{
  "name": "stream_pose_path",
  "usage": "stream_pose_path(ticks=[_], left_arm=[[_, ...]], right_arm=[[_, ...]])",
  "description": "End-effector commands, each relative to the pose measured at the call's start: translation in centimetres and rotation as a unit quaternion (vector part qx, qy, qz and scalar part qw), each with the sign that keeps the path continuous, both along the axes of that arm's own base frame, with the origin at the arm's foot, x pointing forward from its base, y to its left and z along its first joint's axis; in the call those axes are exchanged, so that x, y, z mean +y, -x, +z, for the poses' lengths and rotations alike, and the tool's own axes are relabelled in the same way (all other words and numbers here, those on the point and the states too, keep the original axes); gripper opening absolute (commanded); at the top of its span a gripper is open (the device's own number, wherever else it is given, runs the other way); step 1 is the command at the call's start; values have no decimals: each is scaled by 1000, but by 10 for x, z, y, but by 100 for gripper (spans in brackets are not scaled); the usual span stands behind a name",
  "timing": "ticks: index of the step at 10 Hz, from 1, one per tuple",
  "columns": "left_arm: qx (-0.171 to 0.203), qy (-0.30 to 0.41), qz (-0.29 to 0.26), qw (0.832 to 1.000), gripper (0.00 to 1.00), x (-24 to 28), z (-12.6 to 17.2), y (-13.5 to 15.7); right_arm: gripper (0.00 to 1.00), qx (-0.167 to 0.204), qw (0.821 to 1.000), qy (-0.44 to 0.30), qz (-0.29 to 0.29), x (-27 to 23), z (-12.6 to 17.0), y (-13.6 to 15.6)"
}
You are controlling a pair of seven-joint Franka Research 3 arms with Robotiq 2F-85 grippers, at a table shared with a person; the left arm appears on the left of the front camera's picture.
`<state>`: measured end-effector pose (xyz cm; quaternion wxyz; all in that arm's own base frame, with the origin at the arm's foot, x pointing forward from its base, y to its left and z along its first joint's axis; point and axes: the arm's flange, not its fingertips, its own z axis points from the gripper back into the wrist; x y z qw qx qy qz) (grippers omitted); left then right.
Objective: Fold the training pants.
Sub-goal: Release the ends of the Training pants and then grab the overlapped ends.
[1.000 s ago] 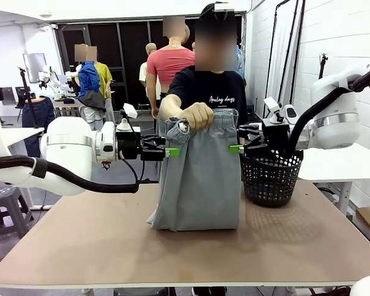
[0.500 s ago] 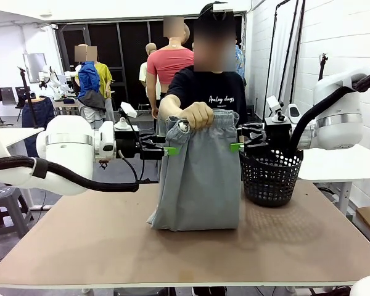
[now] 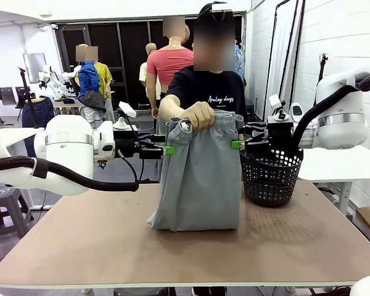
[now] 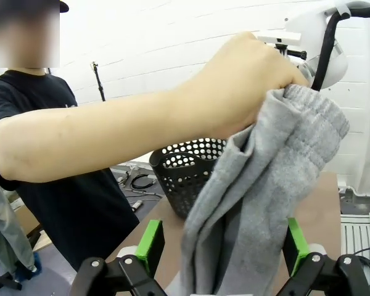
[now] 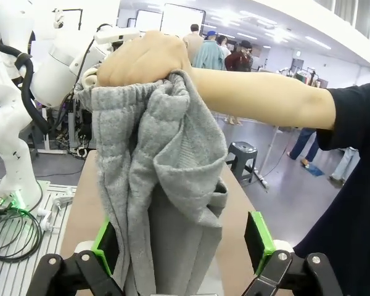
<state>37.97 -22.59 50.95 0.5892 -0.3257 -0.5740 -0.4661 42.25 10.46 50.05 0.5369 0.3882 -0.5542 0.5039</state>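
Note:
A person's hand (image 3: 198, 115) holds the light grey training pants (image 3: 200, 179) up by the gathered waistband, and their lower end rests bunched on the table (image 3: 111, 246). My left gripper (image 3: 168, 149) is at the pants' left edge just below the waistband. It stands open, with the grey pants (image 4: 265, 185) hanging between its green pads (image 4: 150, 243). My right gripper (image 3: 237, 144) is at the right edge at the same height, also open. In the right wrist view the pants (image 5: 160, 185) hang between its wide-set fingers (image 5: 259, 240), under the hand (image 5: 142, 58).
A black perforated basket (image 3: 271, 179) stands on the table just right of the pants, under the right gripper. The person stands at the far side. The near half of the brown tabletop is bare.
Both grippers have stayed at about the same height at the pants' edges, the left one shifting slightly left. The jaws stay wide. The person's hand still holds the waistband.

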Motion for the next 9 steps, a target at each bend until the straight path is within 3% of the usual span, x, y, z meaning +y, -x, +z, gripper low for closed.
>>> stream_pose_path(ticks=[1,3,6,9], left_arm=[[-32,7,38,999,100,-1,-7,4],[-41,11,51,998,100,4,-5,5],[-38,22,-4,999,100,2,-8,4],[-41,24,-64,997,100,2,-11,0]], right_arm=[[100,14,1000,-10,-17,5,0,2],[100,16,1000,-8,-25,5,0,0],[100,9,999,-9,-40,2,2,2],[100,28,998,-44,16,6,1,-3]])
